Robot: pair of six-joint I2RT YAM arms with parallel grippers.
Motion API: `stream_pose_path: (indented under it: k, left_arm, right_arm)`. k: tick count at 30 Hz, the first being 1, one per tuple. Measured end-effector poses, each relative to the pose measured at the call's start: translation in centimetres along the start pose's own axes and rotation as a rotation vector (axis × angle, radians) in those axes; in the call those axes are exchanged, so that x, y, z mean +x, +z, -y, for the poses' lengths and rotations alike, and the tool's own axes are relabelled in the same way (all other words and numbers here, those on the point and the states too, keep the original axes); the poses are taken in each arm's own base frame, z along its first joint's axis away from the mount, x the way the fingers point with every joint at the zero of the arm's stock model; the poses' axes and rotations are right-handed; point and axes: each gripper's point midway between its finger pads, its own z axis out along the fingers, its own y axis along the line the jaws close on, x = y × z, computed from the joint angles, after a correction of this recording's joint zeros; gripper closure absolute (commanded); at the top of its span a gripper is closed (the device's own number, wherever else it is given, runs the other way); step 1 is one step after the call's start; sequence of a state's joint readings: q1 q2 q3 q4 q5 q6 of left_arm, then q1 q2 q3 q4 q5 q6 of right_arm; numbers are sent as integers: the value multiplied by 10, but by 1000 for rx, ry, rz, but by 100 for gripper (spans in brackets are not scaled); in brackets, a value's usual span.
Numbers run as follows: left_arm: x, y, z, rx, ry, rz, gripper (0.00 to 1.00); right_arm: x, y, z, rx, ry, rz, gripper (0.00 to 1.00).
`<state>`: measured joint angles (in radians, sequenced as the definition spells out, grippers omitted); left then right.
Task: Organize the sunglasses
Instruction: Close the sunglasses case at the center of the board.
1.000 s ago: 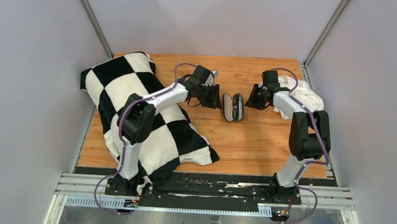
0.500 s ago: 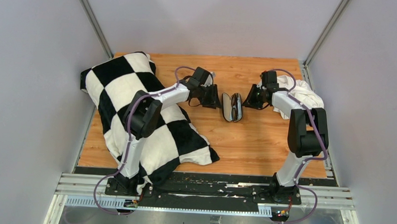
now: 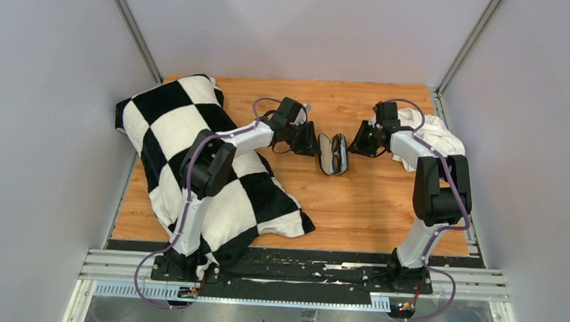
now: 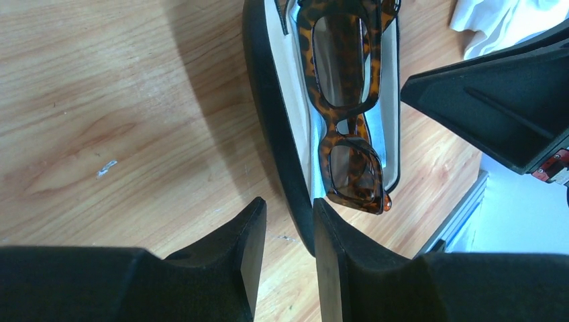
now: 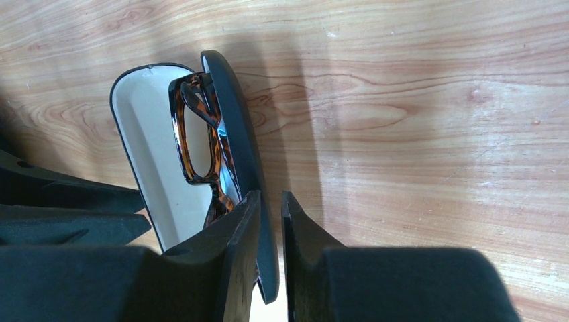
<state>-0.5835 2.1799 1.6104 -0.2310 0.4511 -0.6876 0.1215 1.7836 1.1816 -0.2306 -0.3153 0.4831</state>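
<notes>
The sunglasses (image 3: 335,158), with a tortoiseshell brown frame and brown lenses, lie inside the open black case (image 3: 326,144) at mid-table. They show clearly in the left wrist view (image 4: 341,100) and in the right wrist view (image 5: 198,137). My left gripper (image 3: 312,142) is at the case's left shell (image 4: 268,114). It is narrowly open (image 4: 286,218), with the shell's end beside its right finger. My right gripper (image 3: 359,140) is at the case's right shell (image 5: 231,114). Its fingers (image 5: 270,204) are closed on that shell's edge.
A black-and-white checkered blanket (image 3: 196,154) covers the table's left side, under the left arm. A crumpled white cloth (image 3: 437,134) lies at the back right behind the right arm, and also shows in the left wrist view (image 4: 503,20). Grey walls enclose the wooden table (image 3: 367,200).
Both grippers have moved a little inward toward the case, the right one leftward onto its right shell. The left arm's elbow has shifted right. The case and the sunglasses have shifted slightly left.
</notes>
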Motion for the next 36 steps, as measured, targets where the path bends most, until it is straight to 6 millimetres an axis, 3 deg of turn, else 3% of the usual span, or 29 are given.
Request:
stream_pose_path:
  k: [23,27,36]
  left_arm:
    - [0,6,-4,15,-23,-8,64]
    - [-1,5,-4,18,-25,-9,64]
    - [-3,4,-2,29,-25,-11,64]
  right_arm:
    - [4,1,-1,-66,34,7,68]
    - [3,-3,-4,-74,35,17,63]
    - [0,-6,-16,-139,35,27,62]
